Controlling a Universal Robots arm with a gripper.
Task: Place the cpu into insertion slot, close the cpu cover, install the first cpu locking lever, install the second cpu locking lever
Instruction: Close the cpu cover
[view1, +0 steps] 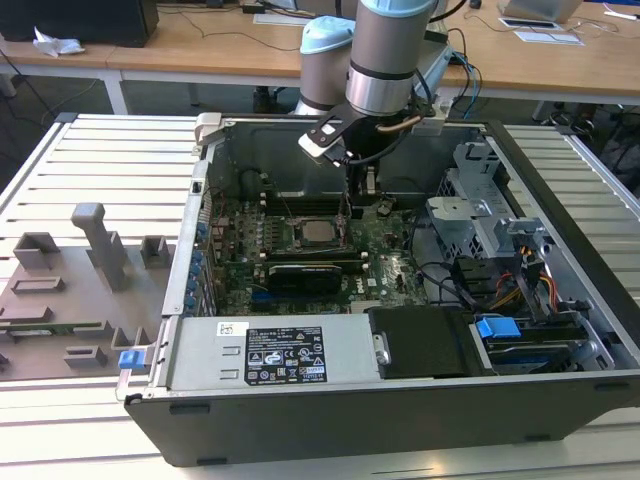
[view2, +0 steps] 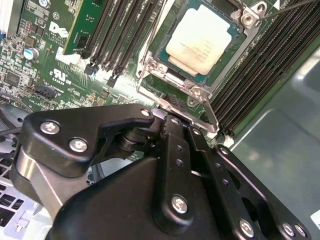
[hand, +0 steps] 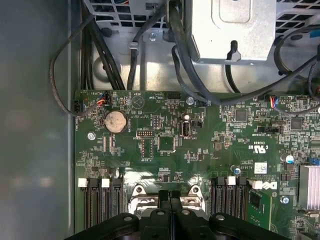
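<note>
Lying just beyond gripper (view2: 165, 117) (socketed): cpu (view2: 202, 40)

The cpu (view2: 202, 40) has a dull, pale metal top. The circuit board (hand: 200, 150) is glossy green laminate. The gripper (hand: 170, 195) is matt black.

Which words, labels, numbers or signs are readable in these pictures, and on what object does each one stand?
Black label inside the computer case, exterior view: white print, too small to read.
Top of the cpu, second wrist view: faint print, too blurred to quote.
Green circuit board, first wrist view: white markings, too small to read reliably.
No text can be quoted with confidence.
</note>
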